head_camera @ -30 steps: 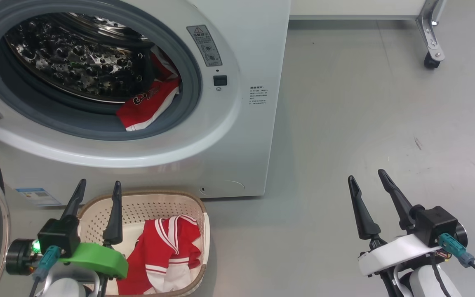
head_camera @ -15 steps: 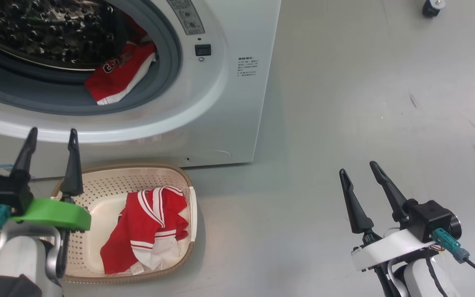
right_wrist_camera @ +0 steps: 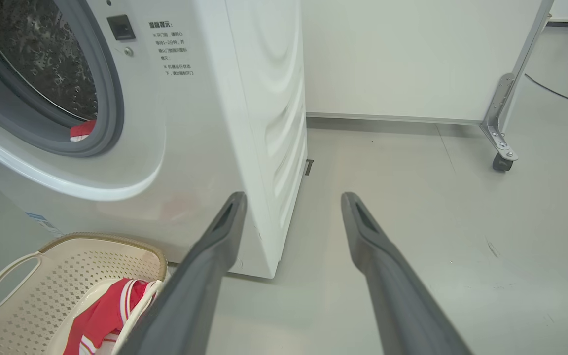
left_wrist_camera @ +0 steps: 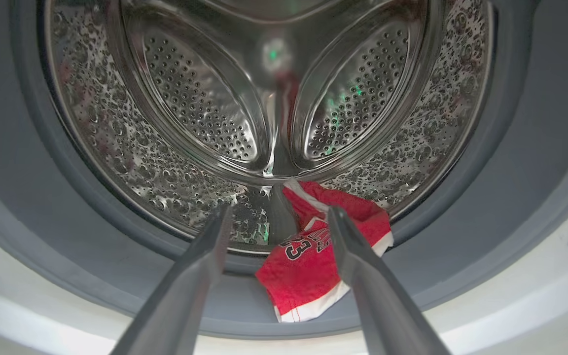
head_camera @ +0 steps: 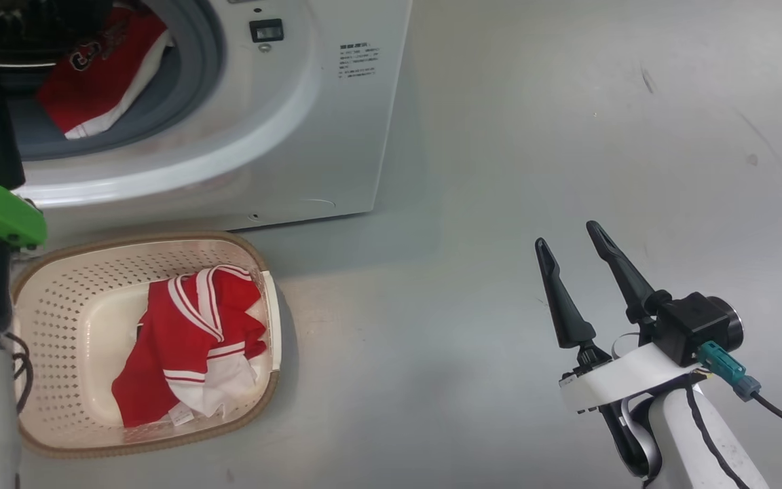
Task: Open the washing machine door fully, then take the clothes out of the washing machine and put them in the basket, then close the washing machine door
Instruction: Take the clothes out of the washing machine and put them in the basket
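- Left fingers (left_wrist_camera: pixel 195 271): spread wide with nothing between them. They point straight into the mouth of the washing machine (head_camera: pixel 323 122), framing the target without touching it.
- Clothes, item one: a red garment (left_wrist_camera: pixel 308 276) with a white hem and a dark number print, bottom centre of the left wrist view. It spills from the steel drum (left_wrist_camera: pixel 190 108) over the grey rubber ring (left_wrist_camera: pixel 13 172). In the head view it sits at the upper left. Hanging over the lip, it looks reachable from the front.
- Clothes, item two: a red-and-white piece (head_camera: pixel 187 333) lying in the basket (head_camera: pixel 65 305), lower left of the head view.
- The basket stands on the floor (head_camera: pixel 499 170) just beside the machine front, below the opening. I judge that placement keeps the carry short.
- Right fingers (head_camera: pixel 561 299): also spread and empty, over bare floor at the lower right of the head view, well apart from machine and basket. I read this as parked clear of the left arm's path.
- Status, as judged: the opening is uncovered, so the door step is done. One piece is out, one is in the drum, and closing is not yet due.
- Next move needs a deeper reach and a pinch on bunched cloth. The risk is a fingertip snagging the rubber ring.
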{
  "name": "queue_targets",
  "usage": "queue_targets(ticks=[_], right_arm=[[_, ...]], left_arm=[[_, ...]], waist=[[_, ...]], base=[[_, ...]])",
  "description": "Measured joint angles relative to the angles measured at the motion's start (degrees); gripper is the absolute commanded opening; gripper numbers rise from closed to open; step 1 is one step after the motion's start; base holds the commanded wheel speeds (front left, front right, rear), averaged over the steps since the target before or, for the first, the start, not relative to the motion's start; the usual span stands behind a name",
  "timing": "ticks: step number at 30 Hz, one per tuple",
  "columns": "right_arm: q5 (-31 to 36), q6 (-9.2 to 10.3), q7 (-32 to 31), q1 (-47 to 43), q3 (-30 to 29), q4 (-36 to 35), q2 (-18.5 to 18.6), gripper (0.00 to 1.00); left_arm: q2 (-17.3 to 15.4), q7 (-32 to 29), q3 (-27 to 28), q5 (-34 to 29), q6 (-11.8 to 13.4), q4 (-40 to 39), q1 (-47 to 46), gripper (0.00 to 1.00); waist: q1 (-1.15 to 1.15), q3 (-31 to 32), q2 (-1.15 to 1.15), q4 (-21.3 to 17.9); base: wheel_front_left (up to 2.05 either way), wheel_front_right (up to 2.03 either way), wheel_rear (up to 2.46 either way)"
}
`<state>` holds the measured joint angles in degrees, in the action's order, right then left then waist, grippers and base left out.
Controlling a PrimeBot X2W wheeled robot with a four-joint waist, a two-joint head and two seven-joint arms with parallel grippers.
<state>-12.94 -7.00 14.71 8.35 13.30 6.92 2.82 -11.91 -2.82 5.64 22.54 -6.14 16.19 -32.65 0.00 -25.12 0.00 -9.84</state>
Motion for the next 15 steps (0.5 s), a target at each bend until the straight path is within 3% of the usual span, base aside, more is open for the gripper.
queue_targets(ticks=[15], right_arm=[[-0.81, 0.0, 0.0, 3.65, 1.36, -0.02, -0.07, 1.0]], left_arm=[[-1.64, -19.96, 3.65, 14.1, -0.32, 6.72, -13.86, 1.0]], waist=[[0.0, -5.55, 0.0, -5.16]], base=[[0.0, 0.0, 0.0]])
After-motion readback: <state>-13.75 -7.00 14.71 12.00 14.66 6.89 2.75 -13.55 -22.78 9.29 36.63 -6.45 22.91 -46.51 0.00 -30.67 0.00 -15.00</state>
